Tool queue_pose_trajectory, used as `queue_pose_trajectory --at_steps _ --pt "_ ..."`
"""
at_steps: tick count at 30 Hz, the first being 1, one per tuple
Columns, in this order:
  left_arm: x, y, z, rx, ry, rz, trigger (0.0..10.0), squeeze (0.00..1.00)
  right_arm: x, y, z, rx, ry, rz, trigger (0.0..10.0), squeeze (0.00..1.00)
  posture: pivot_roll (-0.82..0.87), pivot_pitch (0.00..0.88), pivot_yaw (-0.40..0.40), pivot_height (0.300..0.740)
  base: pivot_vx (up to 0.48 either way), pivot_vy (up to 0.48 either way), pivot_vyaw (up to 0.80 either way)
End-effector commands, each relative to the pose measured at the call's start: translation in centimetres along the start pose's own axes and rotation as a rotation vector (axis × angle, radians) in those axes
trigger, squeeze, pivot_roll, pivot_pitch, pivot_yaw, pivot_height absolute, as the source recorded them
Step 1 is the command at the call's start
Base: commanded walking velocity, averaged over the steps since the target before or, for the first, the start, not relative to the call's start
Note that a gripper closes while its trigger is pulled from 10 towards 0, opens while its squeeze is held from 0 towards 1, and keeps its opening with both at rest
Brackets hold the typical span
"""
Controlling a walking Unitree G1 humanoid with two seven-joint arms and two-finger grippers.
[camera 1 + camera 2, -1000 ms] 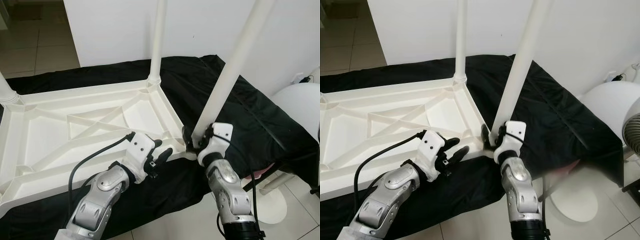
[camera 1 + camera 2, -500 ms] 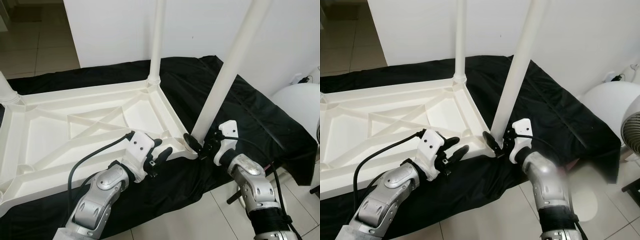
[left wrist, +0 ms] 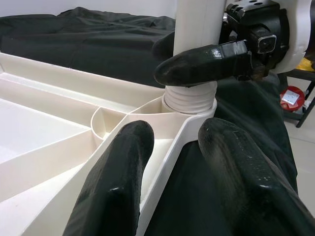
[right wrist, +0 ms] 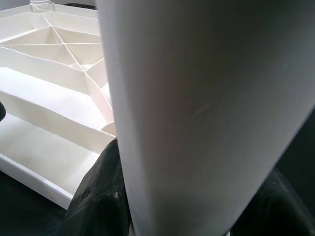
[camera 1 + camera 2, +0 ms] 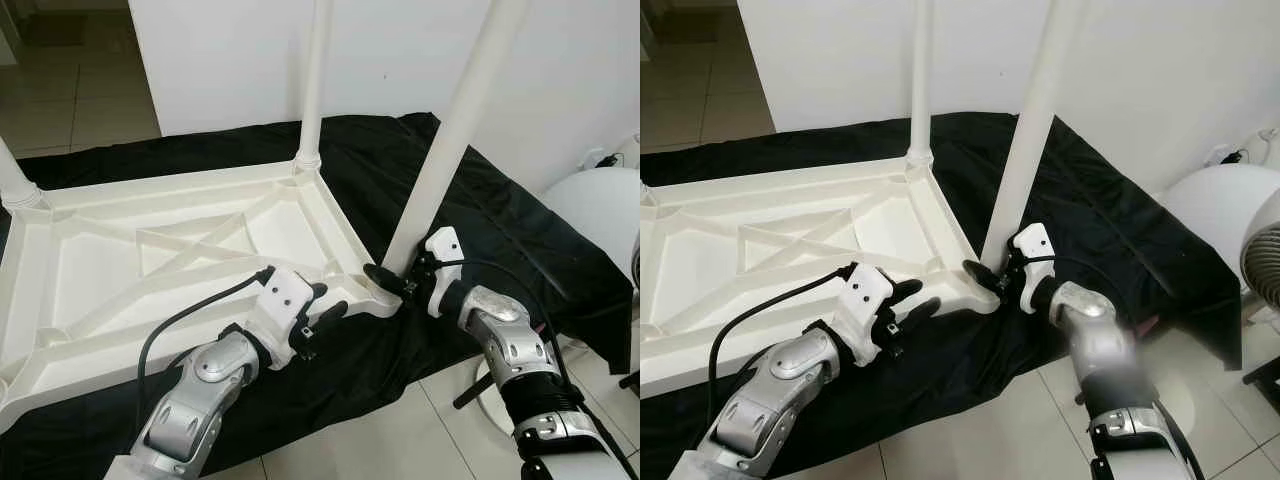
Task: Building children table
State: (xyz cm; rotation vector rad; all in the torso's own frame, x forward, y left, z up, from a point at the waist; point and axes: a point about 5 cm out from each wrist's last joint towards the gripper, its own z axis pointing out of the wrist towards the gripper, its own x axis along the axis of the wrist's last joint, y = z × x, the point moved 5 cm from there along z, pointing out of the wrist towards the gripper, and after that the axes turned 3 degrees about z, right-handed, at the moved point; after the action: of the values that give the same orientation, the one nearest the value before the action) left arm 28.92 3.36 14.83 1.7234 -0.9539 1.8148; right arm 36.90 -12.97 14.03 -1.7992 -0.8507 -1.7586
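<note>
White plastic upturned tabletop (image 5: 150,250) lies on a black cloth (image 5: 520,230). Right gripper (image 5: 395,280) clamps the base of the white round table leg (image 5: 450,150) standing in its near corner socket. Left gripper (image 5: 320,308), fingers parted, straddles the tabletop's edge just beside that socket.

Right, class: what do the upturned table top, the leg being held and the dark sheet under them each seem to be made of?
Table top: probably moulded plastic, matt white, judging by its thin ribs and rounded corners.
Leg, held by the right gripper: smooth white tube, likely plastic, with a ridged threaded collar at its base.
Sheet: black, creased and slightly shiny; thin fabric or plastic film, cannot tell which.
</note>
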Motion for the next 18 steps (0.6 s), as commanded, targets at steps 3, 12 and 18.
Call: queue_pose_trajectory --at_steps 3,12,18 --pt "-0.14 0.89 -0.03 -0.062 -0.009 -0.006 10.0 0.0 -1.47 0.29 -0.67 0.003 -0.044 0.037 0.0 0.0 0.0 0.038 -0.051 0.74 0.0 0.0 0.0" --pt "-0.19 1.07 -0.16 -0.067 -0.013 -0.009 10.0 0.0 -2.06 0.39 -0.85 -0.086 -0.036 0.083 10.0 0.0 -0.01 0.049 -0.048 0.74 0.0 0.0 0.0" --pt "-0.32 1.23 -0.24 -0.071 -0.016 -0.016 10.0 0.0 -2.05 0.45 -0.65 -0.276 -0.019 0.142 10.0 0.0 -0.01 0.054 -0.046 0.74 0.0 0.0 0.0"
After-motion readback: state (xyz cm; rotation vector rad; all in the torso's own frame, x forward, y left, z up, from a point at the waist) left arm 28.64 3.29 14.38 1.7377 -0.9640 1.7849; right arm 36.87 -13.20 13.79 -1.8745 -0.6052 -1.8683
